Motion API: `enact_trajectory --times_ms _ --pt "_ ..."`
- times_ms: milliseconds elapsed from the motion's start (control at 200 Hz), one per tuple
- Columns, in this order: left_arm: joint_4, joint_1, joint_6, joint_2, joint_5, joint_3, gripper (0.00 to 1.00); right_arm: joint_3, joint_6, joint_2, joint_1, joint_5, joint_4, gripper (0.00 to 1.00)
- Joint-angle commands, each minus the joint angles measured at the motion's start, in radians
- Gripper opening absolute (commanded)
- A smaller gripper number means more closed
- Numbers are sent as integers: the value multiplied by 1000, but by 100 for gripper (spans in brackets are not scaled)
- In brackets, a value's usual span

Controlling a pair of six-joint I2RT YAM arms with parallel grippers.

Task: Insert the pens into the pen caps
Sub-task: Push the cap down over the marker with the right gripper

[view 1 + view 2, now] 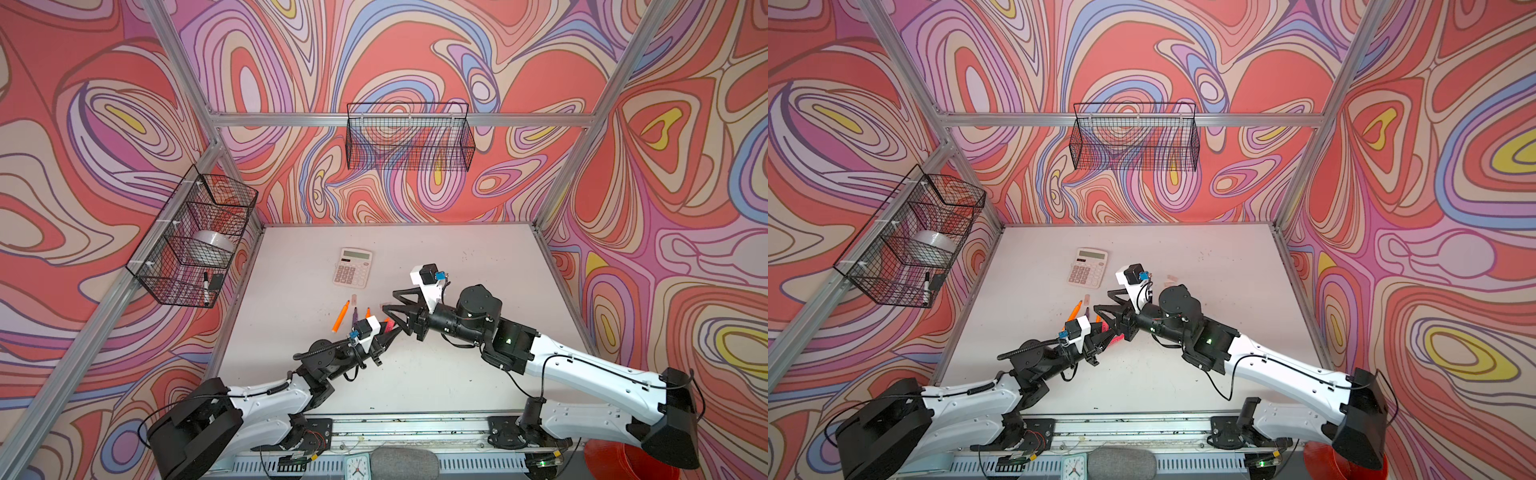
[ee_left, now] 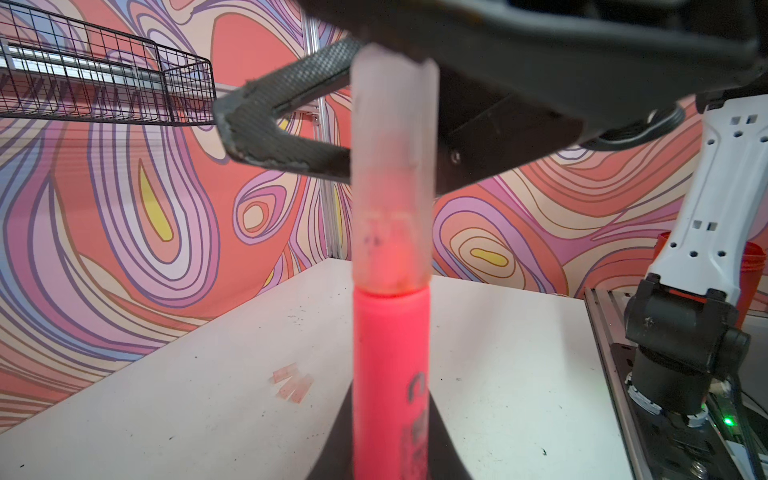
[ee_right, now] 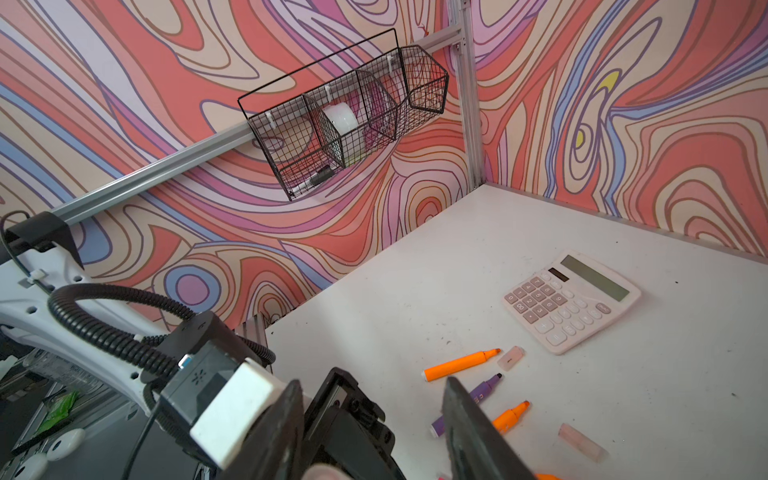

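Status: one capping cycle in hand. No finished pen is visible on table, so this reads as approx. cycle one of six.

Left gripper is clamped on pink-red pen, held above mid-table w/ tip end toward right gripper. Pen cap sits over the tip. In the left wrist view its rim meets the barrel shoulder at a thin seam, so it looks seated or nearly so. Right gripper jaws stand either side of the cap; they do not pinch it yet.

Left to do, per right wrist view:
- Orange pen, purple pen and second orange pen lie uncapped, close together near calculator.
- Loose cap lies just beside the orange pen's tip.
- Second loose cap lies apart from it.
- Further loose caps lie together in the left wrist view.

Est. next: confirm seating, set pen down, repeat for the rest.
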Motion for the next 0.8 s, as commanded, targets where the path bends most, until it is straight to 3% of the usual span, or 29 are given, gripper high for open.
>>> enact_trajectory --times_ms 0,190,376,486,616,796 --pt "59 1 14 4 -11 14 0 13 -14 -18 9 -17 -18 50" --pt "57 2 12 1 -13 13 0 23 -17 -4 15 -10 -35 31" --pt "59 2 -2 -4 -34 11 0 28 -28 10 54 43 -62 7" --pt "45 2 -28 -20 -57 14 0 3 -25 12 96 98 -64 0" --pt "58 1 -31 -67 -100 25 0 -52 1 7 142 161 -45 0" --pt "-153 3 25 -144 -219 155 0 -114 55 -1 163 197 -31 0"
